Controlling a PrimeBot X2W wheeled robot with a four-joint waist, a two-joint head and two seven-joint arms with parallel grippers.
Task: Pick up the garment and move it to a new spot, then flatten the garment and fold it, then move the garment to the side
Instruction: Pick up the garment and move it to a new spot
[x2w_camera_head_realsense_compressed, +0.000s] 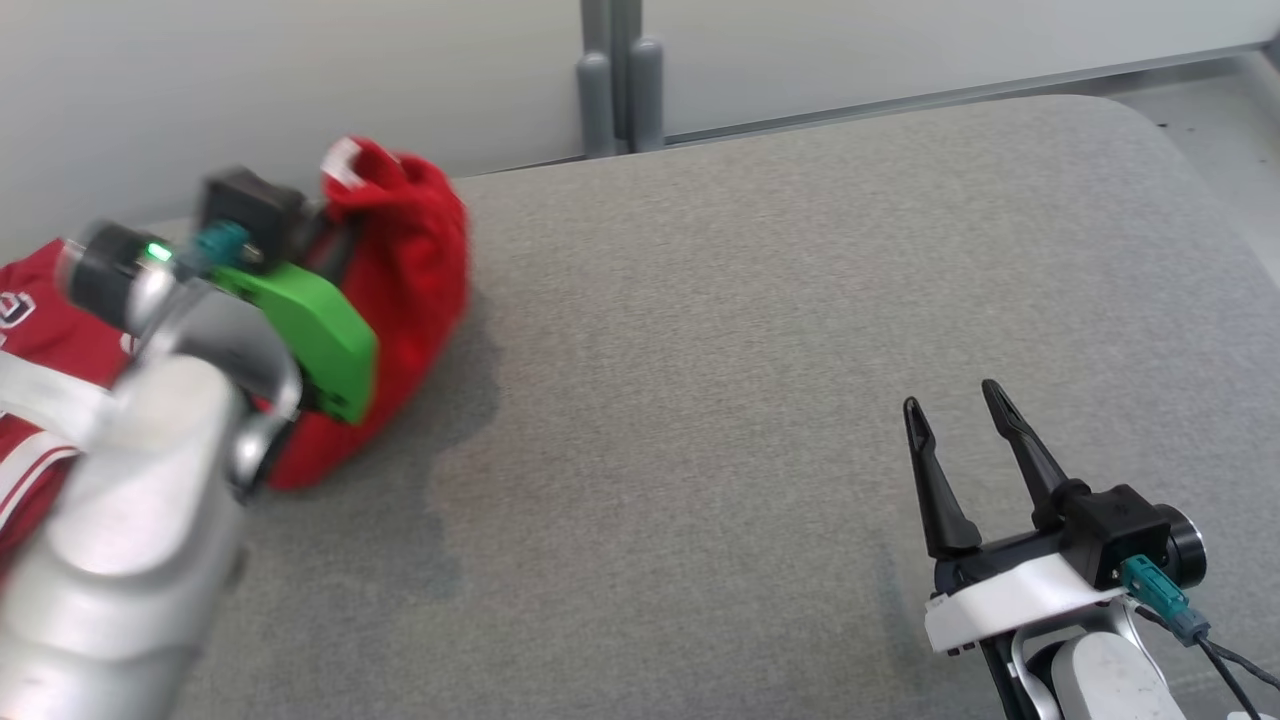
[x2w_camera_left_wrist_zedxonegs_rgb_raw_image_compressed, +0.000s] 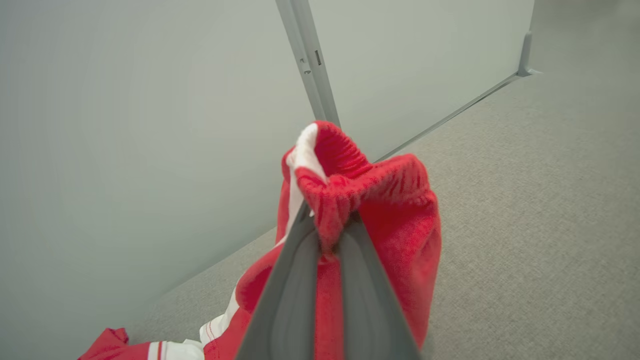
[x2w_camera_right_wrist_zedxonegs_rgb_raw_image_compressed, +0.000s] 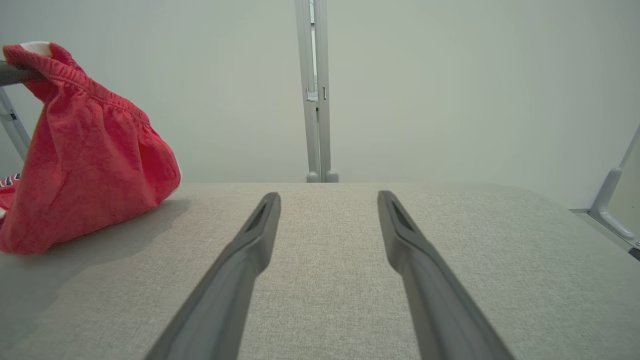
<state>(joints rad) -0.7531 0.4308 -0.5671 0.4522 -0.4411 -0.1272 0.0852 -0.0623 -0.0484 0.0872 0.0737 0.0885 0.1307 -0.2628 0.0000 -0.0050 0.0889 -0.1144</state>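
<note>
While in left claw (x2w_camera_left_wrist_zedxonegs_rgb_raw_image_compressed: 329, 225), garment (x2w_camera_left_wrist_zedxonegs_rgb_raw_image_compressed: 400, 225) upright

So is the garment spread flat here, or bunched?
Bunched. The left gripper pinches its ribbed edge, holding the red garment up in a drooping heap whose bottom rests on the grey surface.

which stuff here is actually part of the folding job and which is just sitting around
In the job:
red garment, pinched at its waistband by the left gripper
right gripper, open and apart from the cloth
grey padded surface under the garment

Just there:
pale wall panels
grey post between them
</note>
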